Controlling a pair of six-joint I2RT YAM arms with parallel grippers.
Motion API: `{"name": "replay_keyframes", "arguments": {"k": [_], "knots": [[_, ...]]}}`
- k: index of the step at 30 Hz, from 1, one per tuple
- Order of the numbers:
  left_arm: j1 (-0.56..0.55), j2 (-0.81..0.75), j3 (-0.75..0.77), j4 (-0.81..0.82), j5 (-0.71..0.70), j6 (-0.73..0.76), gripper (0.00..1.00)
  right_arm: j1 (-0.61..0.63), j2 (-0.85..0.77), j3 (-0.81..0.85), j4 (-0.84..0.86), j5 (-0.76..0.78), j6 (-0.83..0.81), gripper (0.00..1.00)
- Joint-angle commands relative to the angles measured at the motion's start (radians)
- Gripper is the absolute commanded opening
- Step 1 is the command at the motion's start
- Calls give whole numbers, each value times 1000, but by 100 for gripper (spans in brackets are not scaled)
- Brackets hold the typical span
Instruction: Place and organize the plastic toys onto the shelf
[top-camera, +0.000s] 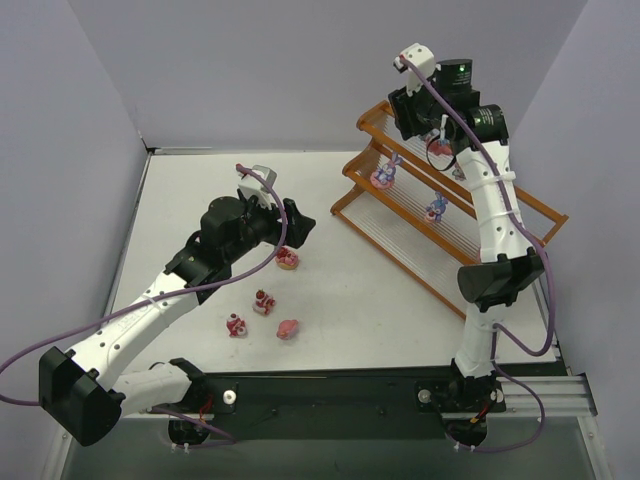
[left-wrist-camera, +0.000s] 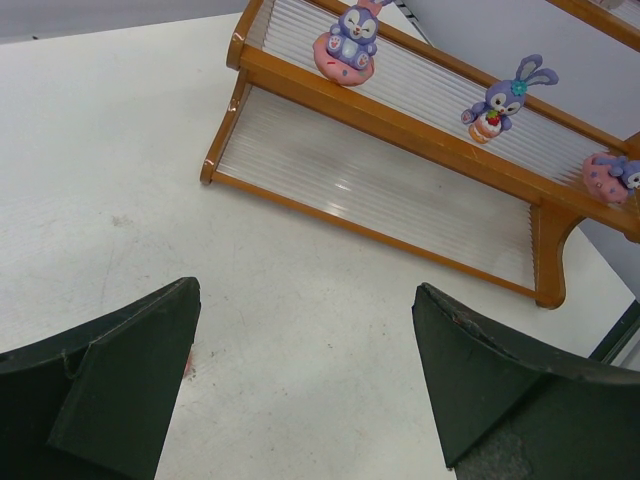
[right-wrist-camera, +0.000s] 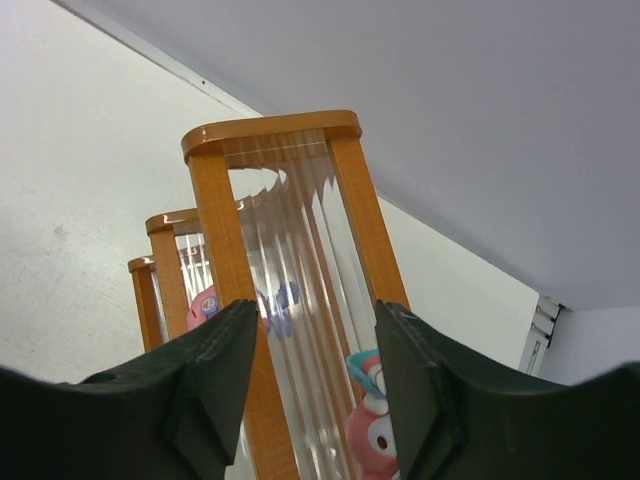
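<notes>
From above, the right jaws hang over the top tier of the shelf at the upper right of the frame, just above a pink toy. The step looks like letting that toy go onto the tier. It goes best if the toy sits flat across the rods before the arm lifts straight up, clear of the wooden frame and of the two bunnies on the tier below. The left jaws hover at centre frame beside a loose toy, with three more lying on the table nearer the bases. In the left wrist view, the dark fingers are spread as wide as they go and hold nothing. Beyond them the shelf carries three bunnies on its middle tier, and a sliver of pink shows at the left finger's inner edge. In the right wrist view, the fingers stand partly apart over the top tier's rail and rods. The pink toy sits low between them on the rods, and neither finger appears to pinch it.
</notes>
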Motion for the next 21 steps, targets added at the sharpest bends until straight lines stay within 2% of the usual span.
{"name": "replay_keyframes", "arguments": {"k": [1,8,21], "knots": [[8,-24,5,53,5,-3,97,-34,-55,21,61,66,103,55],[9,-27,0,51,5,3,97,-51,-107,-76,44,187,128,65],[15,-27,0,45,28,11,97,-41,-78,-87,-100,229,-36,62]]}}
